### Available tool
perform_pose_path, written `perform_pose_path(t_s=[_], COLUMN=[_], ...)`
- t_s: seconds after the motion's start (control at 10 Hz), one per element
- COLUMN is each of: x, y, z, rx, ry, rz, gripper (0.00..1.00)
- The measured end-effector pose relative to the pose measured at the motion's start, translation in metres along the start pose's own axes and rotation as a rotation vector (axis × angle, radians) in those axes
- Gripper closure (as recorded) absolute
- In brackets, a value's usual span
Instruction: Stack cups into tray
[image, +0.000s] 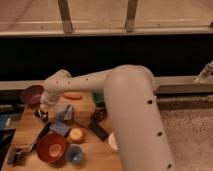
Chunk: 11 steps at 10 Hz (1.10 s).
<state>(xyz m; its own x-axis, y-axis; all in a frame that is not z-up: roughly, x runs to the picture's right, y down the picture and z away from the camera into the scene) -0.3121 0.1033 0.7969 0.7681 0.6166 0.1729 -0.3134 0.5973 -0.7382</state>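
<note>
Red-orange bowl (51, 147) sits front left on the wooden surface (27, 131). Blue cup (75, 154) is just right of the bowl. Orange-yellow cup (76, 134) is up-right of the bowl, apart from the blue one, not stacked. Cream-white cup (113, 141) is farther right of the bowl, half hidden by the arm (130, 115). Dark block (98, 114) is behind-right of the bowl. Green tray (97, 97) is well behind the bowl, mostly hidden by the arm; contents cannot tell. Purple bowl (32, 93) is behind-left of the bowl. Gripper (41, 114) is behind the bowl, low over the surface, jaws clenched.
</note>
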Motion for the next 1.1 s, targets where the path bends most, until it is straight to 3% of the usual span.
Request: perform_pose_path(t_s=[0.2, 0.4, 0.7, 1.1], x=[0.017, 0.014, 0.015, 0.036], y=[-0.011, -0.013, -0.007, 0.025], z=[-0.035, -0.074, -0.101, -0.108], rx=[-0.004, 0.005, 0.008, -0.021], ry=[-0.04, -0.039, 0.01, 0.105], rz=[0.012, 0.003, -0.025, -0.058], gripper=[1.0, 1.0, 1.0, 1.0])
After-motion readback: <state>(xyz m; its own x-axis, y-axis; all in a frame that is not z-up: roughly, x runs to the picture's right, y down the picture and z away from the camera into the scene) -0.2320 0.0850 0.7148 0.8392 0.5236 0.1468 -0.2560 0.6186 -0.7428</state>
